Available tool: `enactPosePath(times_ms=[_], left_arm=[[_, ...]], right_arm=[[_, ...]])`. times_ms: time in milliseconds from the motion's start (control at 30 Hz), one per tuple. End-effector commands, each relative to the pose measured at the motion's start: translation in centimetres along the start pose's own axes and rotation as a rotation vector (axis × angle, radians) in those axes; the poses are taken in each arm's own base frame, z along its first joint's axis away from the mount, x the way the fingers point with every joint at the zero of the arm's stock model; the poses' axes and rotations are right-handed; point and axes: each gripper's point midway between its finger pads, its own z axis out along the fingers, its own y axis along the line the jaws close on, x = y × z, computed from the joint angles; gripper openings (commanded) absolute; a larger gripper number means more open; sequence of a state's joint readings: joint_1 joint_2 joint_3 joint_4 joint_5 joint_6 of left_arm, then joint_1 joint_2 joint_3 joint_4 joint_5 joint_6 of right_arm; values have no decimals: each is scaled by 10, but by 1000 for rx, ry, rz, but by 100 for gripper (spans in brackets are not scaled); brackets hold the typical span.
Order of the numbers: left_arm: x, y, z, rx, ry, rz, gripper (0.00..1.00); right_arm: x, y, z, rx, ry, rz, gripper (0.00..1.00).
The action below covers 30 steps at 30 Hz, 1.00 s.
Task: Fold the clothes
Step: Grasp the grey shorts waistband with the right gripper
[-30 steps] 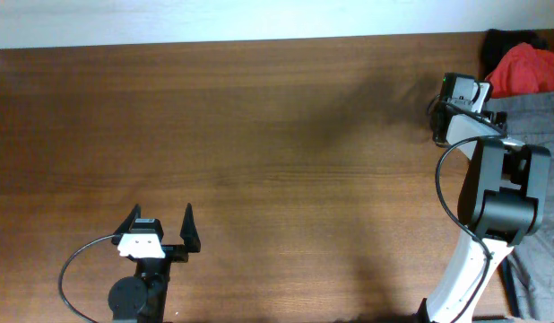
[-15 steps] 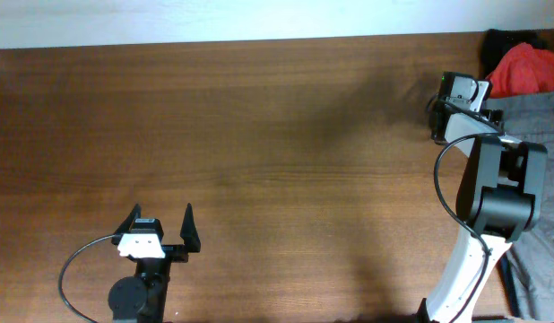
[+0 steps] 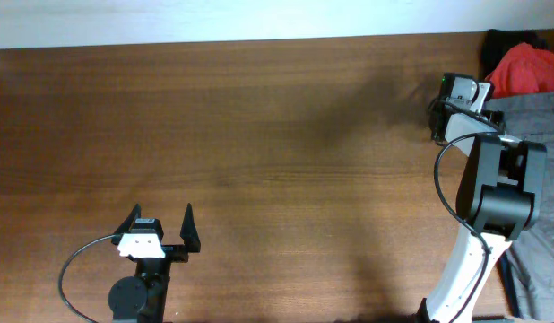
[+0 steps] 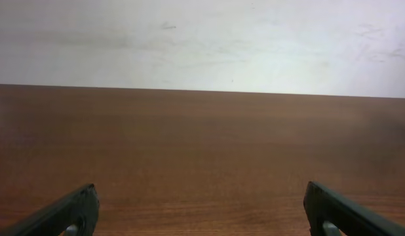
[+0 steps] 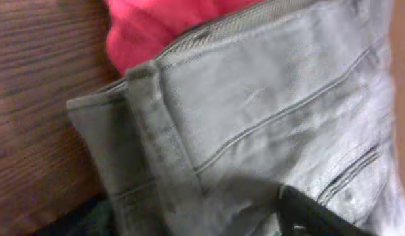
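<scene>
Left hand (image 3: 160, 217) well above near-left of bench (image 3: 277, 135), fingers spread wide, apart from everything else. Right hand (image 3: 460, 99) at far right, above waistband corner of grey clothes (image 5: 255, 118). One dark finger (image 5: 320, 213) against cloth; pinching or not, cannot tell. Clothes lie at right bench edge, touching red garment (image 5: 170, 26) beyond.

You see a brown wooden table (image 4: 202, 144) meeting a white wall (image 4: 202, 39); the left gripper (image 4: 201, 211) holds its dark fingers (image 4: 66, 213) wide apart.
</scene>
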<state>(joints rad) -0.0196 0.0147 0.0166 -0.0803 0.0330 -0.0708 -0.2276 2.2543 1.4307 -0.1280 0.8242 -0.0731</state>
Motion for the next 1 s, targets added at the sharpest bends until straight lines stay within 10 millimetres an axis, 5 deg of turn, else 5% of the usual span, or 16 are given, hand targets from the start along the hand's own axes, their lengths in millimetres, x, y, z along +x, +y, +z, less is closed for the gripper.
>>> enactPosePath(times_ms=[0,67,200,400,700,967], left_arm=[[1,0,0,0,-2,16,99],[2,0,0,0,-1,16,99],[2,0,0,0,-1,16,99],[1,0,0,0,-2,16,99],[1,0,0,0,-2,16,99],[1,0,0,0,-2,16,99]], right_arm=[[17,12,8,-23,37,-36,60],[17,12,8,-20,38,-35,42],[18,12,8,-21,38,-37,22],[18,-1,7,54,43,-40,4],[-3,-29,-10,129,6,4,4],[-52,-55,-67,104,-120,91,4]])
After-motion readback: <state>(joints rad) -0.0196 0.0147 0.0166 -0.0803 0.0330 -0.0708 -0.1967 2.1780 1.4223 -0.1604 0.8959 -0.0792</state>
